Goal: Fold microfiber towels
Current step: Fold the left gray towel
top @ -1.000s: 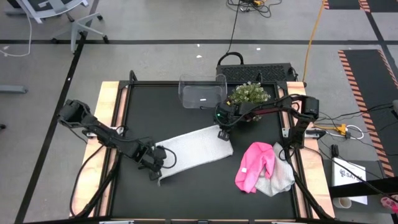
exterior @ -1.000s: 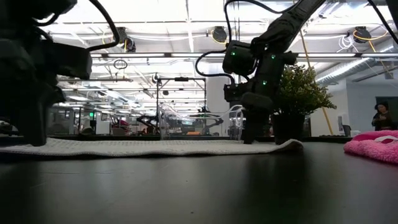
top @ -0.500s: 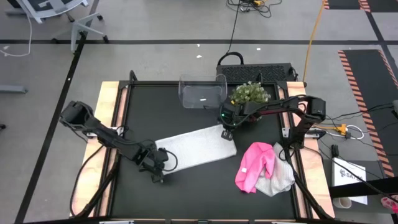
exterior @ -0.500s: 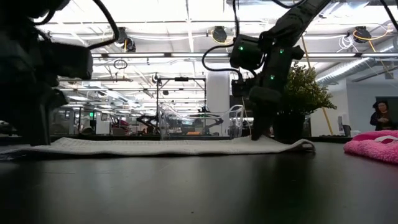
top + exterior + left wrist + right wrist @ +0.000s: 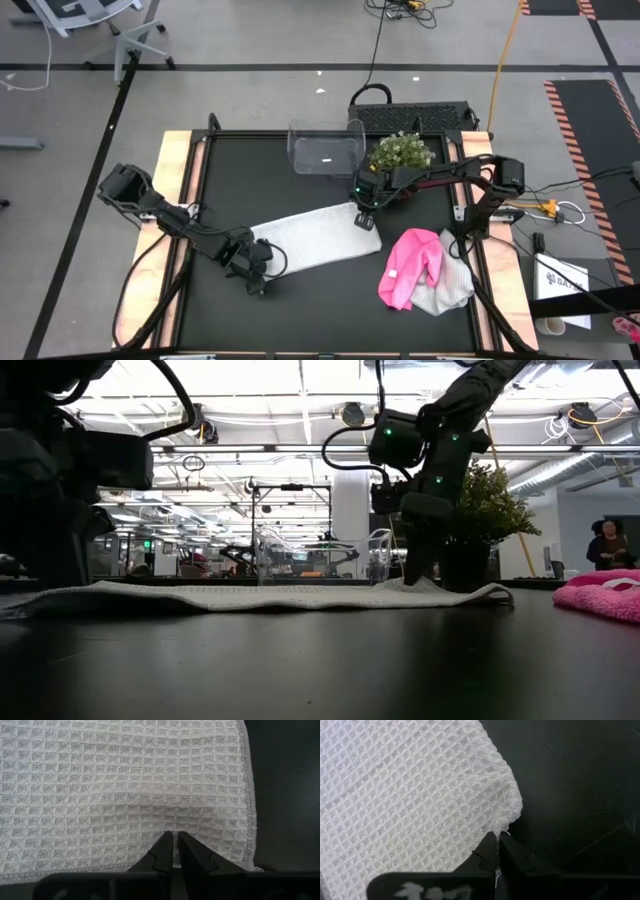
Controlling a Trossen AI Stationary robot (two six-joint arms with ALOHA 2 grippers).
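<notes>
A white waffle-weave microfiber towel (image 5: 315,232) lies spread on the black table top, long side running left to right; the low view shows it as a flat strip (image 5: 250,596). My left gripper (image 5: 254,270) is shut on its left end, and my right gripper (image 5: 366,217) is shut on its right end. A pink towel (image 5: 408,264) lies crumpled at the right, resting on a pale grey towel (image 5: 448,287). My left gripper pinches the towel's left short edge (image 5: 173,832) between its two fingers, close to the near corner (image 5: 252,865). It comes steeply from above. The cloth puckers toward the fingertips and lies on the table around them. My right gripper pinches the towel's edge (image 5: 498,831) just beside its right far corner (image 5: 516,806), between both fingers, slanting down from above. The cloth rises slightly at the grip (image 5: 420,582); the rest stays on the table.
A clear plastic bin (image 5: 325,150) and a small potted plant (image 5: 400,150) stand at the table's far edge. Bare black table lies in front of the white towel. A person (image 5: 605,548) stands in the room beyond.
My right gripper has gone toward the table's right edge and a little up, drawing the towel's right end with it. The white towel has slid rightward and now lies more stretched out between the two grippers.
</notes>
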